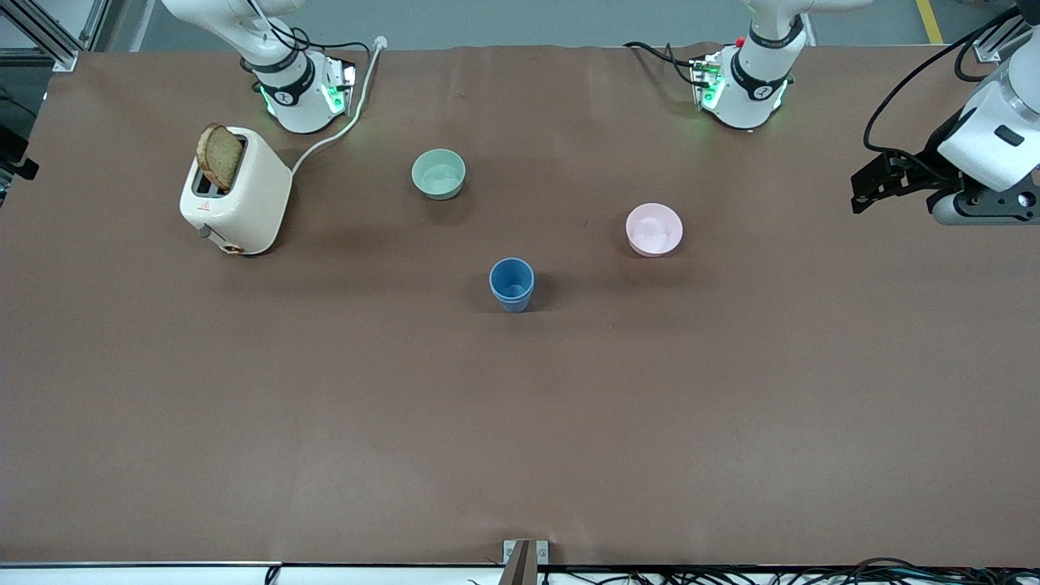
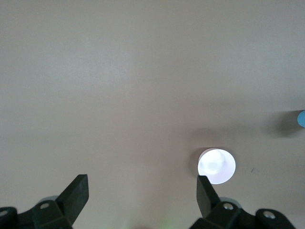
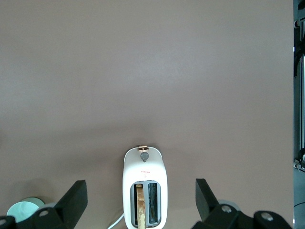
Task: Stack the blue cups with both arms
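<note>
One blue cup [image 1: 512,284] stands upright at frame centre in the front view, below the mint bowl [image 1: 439,174] and the pink bowl [image 1: 654,229]. Left gripper [image 2: 142,194] hangs with fingers spread wide, holding nothing. Right gripper [image 3: 141,200] hangs above the toaster [image 3: 145,193], fingers likewise apart, empty.

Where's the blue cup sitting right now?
In the front view, the blue cup stands upright mid-table, nearer the camera than the mint-green bowl and the pink bowl, roughly between them.
</note>
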Controlling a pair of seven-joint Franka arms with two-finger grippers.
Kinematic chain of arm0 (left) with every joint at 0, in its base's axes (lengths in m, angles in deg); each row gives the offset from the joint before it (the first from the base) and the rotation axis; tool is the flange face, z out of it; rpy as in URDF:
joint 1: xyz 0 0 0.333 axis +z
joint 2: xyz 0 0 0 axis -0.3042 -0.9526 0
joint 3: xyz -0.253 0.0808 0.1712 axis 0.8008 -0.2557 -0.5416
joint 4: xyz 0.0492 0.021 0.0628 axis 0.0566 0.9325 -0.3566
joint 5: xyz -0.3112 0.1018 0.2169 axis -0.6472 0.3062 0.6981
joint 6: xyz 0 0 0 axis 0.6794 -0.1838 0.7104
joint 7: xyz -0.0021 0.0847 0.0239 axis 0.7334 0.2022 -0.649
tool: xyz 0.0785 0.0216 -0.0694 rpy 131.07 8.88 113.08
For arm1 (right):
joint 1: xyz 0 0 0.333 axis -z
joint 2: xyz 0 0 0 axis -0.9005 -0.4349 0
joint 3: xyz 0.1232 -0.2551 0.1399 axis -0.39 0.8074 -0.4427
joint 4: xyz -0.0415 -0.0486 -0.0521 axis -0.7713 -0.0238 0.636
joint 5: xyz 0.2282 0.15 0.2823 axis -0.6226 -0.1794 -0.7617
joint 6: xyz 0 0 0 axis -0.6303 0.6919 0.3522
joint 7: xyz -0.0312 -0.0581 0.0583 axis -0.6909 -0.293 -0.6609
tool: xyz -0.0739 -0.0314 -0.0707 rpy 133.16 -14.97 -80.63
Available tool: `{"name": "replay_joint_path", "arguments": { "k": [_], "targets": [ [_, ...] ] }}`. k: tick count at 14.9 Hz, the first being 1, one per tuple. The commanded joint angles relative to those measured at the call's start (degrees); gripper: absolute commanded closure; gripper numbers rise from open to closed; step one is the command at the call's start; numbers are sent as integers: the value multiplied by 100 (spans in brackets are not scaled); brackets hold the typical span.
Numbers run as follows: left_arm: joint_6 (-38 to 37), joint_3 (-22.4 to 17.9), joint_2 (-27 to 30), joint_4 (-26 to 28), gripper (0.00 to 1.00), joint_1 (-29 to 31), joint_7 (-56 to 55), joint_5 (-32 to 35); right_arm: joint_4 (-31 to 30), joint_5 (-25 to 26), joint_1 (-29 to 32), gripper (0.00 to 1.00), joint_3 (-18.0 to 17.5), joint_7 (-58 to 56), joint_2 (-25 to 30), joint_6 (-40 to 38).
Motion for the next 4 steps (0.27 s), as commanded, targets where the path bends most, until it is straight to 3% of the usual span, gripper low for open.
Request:
{"name": "replay_joint_path", "arguments": {
  "k": [1,4],
  "targets": [
    [-97,-6,-75,-194,0,26,35,47,150,-119,107,0,-33,-105,-79,-47],
    [-97,20,-84,-194,0,-9,35,215,168,-189,360,0,-111,-131,-211,-39]
  ]
}}
